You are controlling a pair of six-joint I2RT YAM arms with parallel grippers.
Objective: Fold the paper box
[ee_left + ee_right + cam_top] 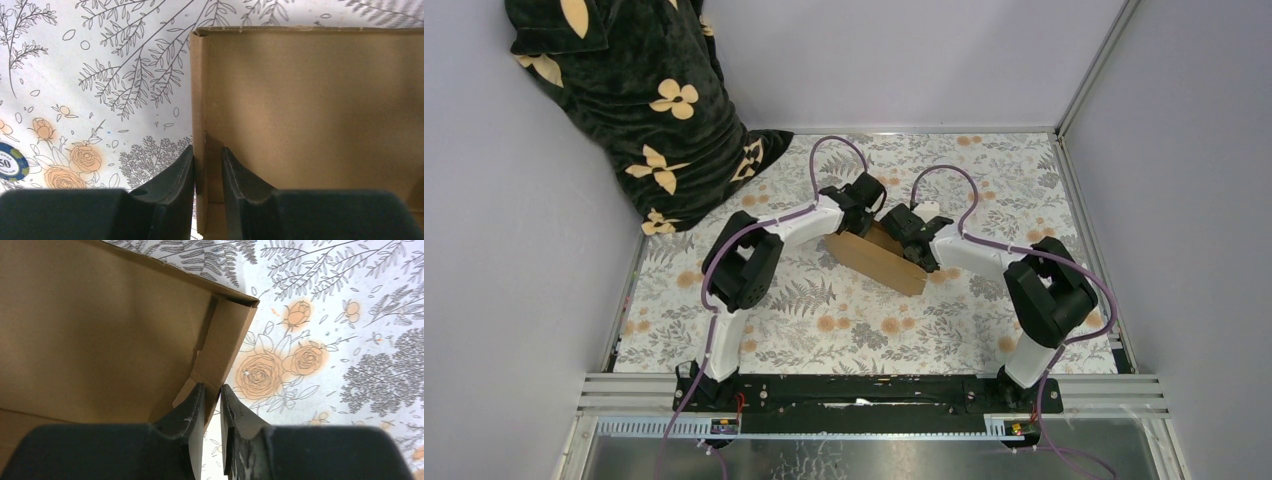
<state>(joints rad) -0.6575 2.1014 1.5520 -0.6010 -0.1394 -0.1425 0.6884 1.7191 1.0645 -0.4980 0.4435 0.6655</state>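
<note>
Arms: both elbows bent, forearms reaching inward over the desk (824, 330), wrists meeting at its middle.
Left claw (207, 152): pinches one upright end wall of the paper box (886, 264).
Right claw (212, 387): nips the opposite end wall.
Hidden: box's far side, under both wrists.

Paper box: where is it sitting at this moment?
In the top view the box sits near the middle of the table, between the left gripper and right gripper, whose fingers straddle its two end walls.
</note>
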